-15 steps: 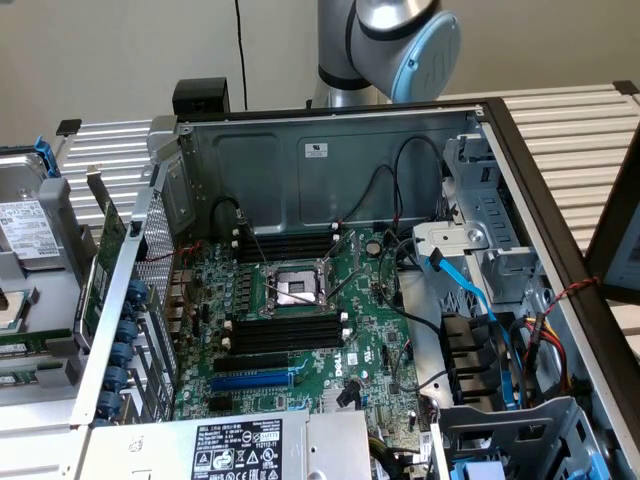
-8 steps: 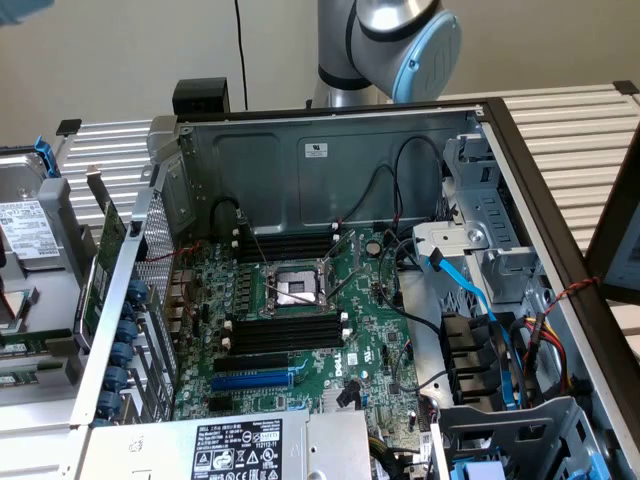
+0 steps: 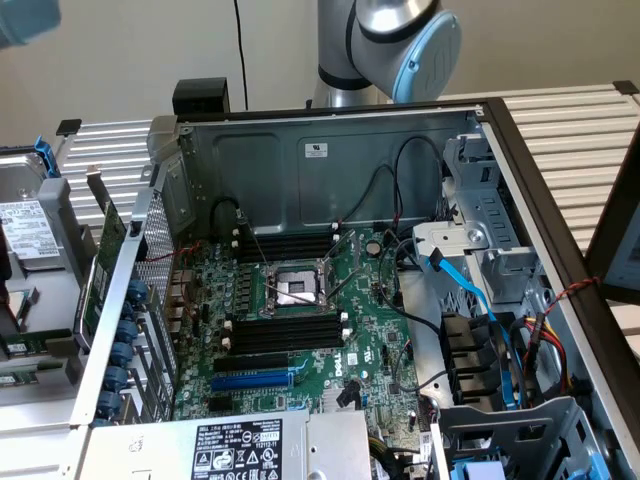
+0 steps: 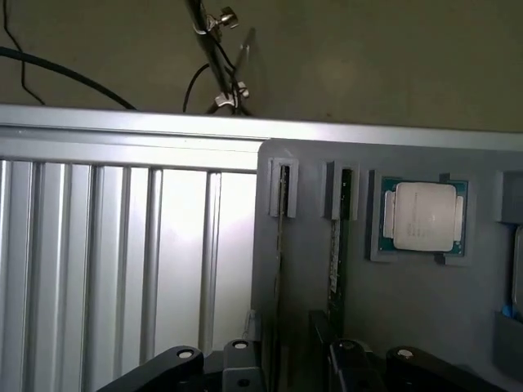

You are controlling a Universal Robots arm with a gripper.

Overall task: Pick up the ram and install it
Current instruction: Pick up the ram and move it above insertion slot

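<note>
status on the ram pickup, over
Claw open, at the gray holder. Ram stands on edge in its slot, not gripped. Nothing seen in the way.

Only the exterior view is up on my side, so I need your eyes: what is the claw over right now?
Observer: The claw hangs over a gray parts tray that sits on the ribbed metal table, away from the motherboard.
Operator: Is there anything in that tray to pick?
Observer: Yes. Two ram sticks stand on edge in neighbouring slots of the tray, one right beside the other.
</note>
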